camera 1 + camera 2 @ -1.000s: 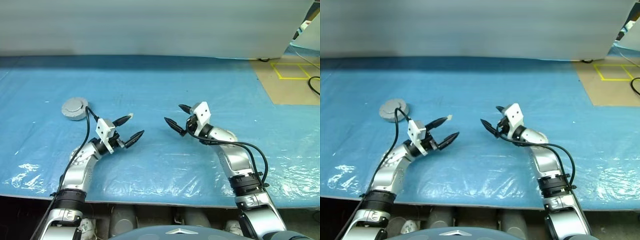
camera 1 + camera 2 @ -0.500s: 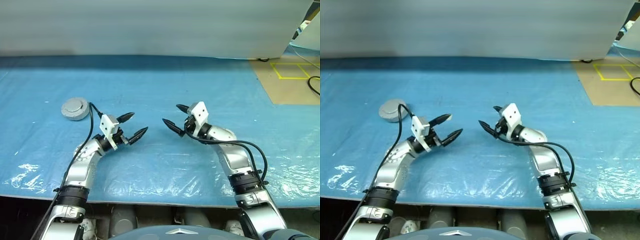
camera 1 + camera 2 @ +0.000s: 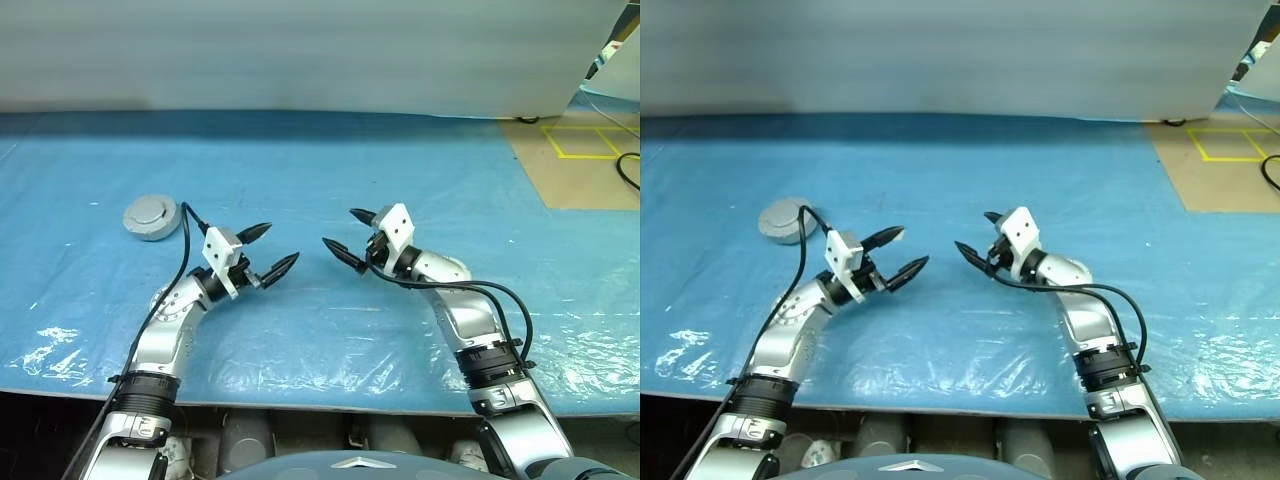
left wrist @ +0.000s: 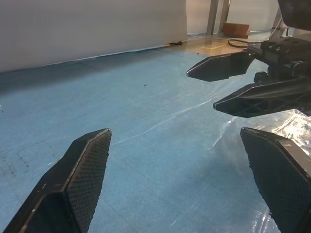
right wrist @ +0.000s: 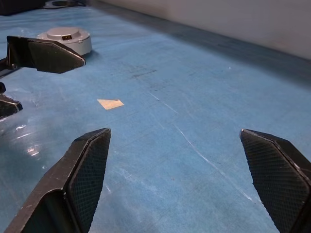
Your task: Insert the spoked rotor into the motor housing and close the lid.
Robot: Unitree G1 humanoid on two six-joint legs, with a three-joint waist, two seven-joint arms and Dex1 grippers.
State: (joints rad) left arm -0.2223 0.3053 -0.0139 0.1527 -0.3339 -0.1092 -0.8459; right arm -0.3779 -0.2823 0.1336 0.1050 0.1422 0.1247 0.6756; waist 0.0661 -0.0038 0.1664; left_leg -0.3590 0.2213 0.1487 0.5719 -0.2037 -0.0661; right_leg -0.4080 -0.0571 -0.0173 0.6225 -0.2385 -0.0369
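Both tools, left tool [image 3: 268,250] and right tool [image 3: 346,235], gape empty, motor housing [image 3: 151,216] lying closed beyond the left one.

You see the motor housing [image 3: 152,217] only as a closed grey puck, so its windings, the lid's inner face and any rotor inside stay hidden. In the right wrist view, the left gripper's upper finger [image 5: 46,54] covers part of the puck's near side. The lower finger there is cut off by the picture's edge. A cable [image 3: 630,170] runs off the head view's right edge.
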